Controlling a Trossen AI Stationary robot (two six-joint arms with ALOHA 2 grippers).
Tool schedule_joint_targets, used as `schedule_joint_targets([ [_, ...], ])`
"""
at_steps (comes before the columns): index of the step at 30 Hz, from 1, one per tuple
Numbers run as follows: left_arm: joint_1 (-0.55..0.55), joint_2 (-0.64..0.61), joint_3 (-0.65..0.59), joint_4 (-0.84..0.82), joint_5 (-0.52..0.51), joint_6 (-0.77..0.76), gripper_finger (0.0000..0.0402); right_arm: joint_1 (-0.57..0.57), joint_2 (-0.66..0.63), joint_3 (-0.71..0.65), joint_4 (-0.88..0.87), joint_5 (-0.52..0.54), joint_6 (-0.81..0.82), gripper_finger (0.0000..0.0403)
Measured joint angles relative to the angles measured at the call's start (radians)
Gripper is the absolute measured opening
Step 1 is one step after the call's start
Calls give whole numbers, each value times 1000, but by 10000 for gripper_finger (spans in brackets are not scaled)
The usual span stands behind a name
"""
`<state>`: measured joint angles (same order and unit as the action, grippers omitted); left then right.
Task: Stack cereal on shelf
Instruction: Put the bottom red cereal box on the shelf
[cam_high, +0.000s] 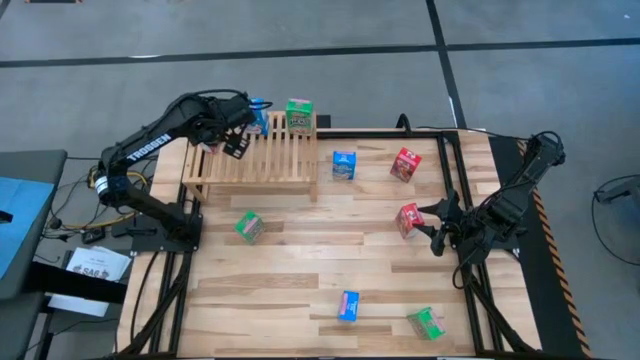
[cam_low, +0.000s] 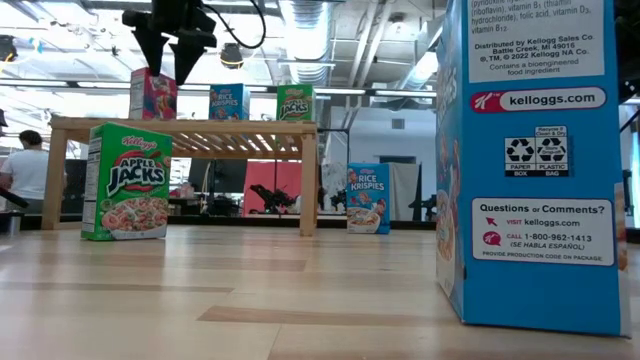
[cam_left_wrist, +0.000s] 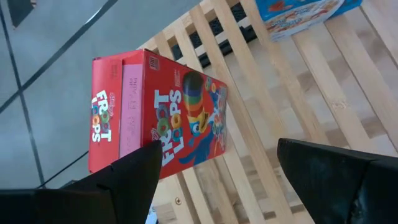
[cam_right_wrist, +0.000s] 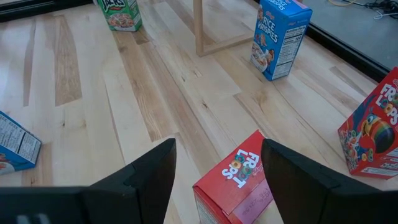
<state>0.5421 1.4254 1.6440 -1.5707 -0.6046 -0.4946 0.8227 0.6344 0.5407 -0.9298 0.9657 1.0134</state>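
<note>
The wooden slat shelf (cam_high: 250, 155) stands at the table's far left. On it stand a red cereal box (cam_low: 152, 95), a blue one (cam_low: 228, 102) and a green one (cam_low: 294, 103). My left gripper (cam_low: 168, 45) is open just above the red box (cam_left_wrist: 158, 121), with one finger over it and the other off to its right, touching nothing. My right gripper (cam_high: 434, 226) is open at the table's right, low, just to the right of another red box (cam_high: 408, 218). This box stands on the table and shows between the fingers in the right wrist view (cam_right_wrist: 239, 180).
Loose boxes stand on the table: a blue one (cam_high: 344, 165) and a red one (cam_high: 405, 163) right of the shelf, a green one (cam_high: 249, 226) in front of it, and a blue one (cam_high: 348, 305) and a green one (cam_high: 427, 322) near the front edge.
</note>
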Motion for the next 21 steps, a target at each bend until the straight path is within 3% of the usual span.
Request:
schedule_joint_targets([
  [21,76,0,0,-1,53,56,309,0,0,0,0,0,0,261],
])
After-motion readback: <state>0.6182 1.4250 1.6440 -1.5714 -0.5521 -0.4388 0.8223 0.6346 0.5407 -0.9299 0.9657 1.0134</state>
